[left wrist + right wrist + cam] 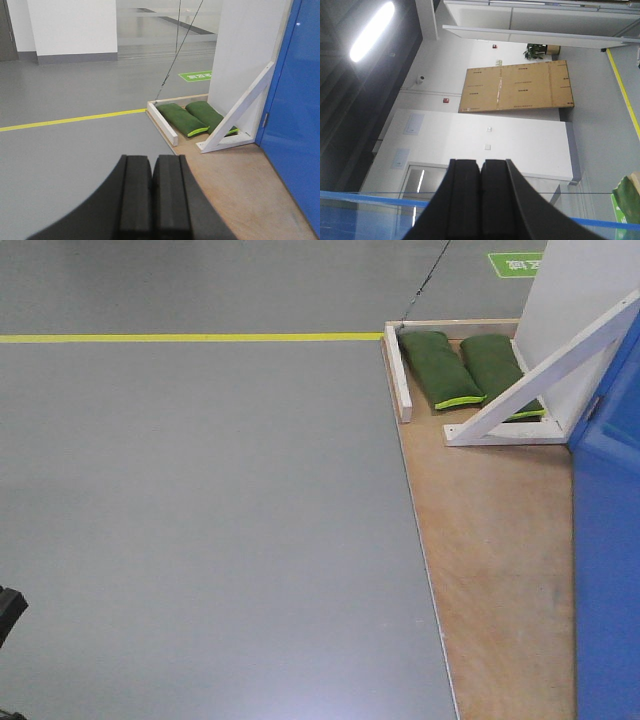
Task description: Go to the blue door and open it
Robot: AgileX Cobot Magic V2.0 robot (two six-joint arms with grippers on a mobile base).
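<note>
At right, the blue door (608,570) stands on the plywood base (500,570), near me but off to the side; its handle is out of view. Left gripper (152,167) and right gripper (480,170) are both closed and empty, but I judge the approach finished and the opening begun.

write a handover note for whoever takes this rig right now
Left gripper: shut, empty.
Right gripper: shut, empty; its view looks up at a wall and ceiling.
Blue door: right edge of the front view, along the wooden base, next to the white diagonal brace and two green sandbags. Its handle is in no view.
Done: rig is near the door's base; nothing touches the door.
Left: swing the door, already ajar, further open.
</note>
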